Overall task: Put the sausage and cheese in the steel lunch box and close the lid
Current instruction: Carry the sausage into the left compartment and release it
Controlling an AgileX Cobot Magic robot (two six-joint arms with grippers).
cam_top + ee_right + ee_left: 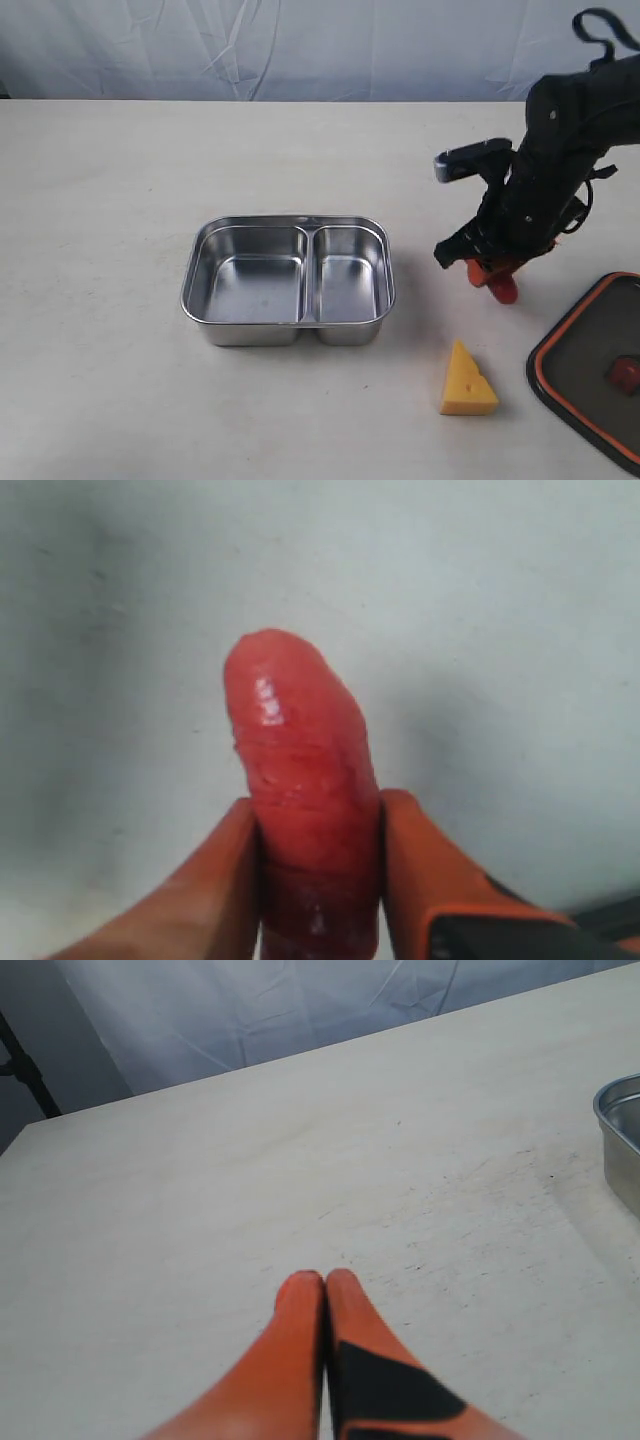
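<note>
**Jaw state.** The right jaws are closed on the sausage (300, 800), one orange pad on each side of its lower half. The rounded free end projects past the pads. The left jaws are fully closed, tips touching, and hold nothing. They sit well above bare desk (120, 200), with only a corner of the box (622, 1130) in their wrist view.

**Locations.** The sausage (505, 288) is to the right of the box (290, 222) and apart from it, low over the desk. Contact with the desk cannot be confirmed. Both compartments are empty. The cheese (468, 382) stands on the desk between box and lid (585, 365). The lid lies flat at the right edge, partly out of frame.

**Handling.**
- Sausage: likely light. The glossy skin may slip, and the ribs should help the pads hold it. The present grip across the width, away from the tapering tip, looks adequate.
- Cheese: likely light and stiff. Grip across the two flat triangular faces, near the thick end, since the sloped edges would tend to squeeze out.
- Lid: thin and flat, so take it by one rim edge.
</note>
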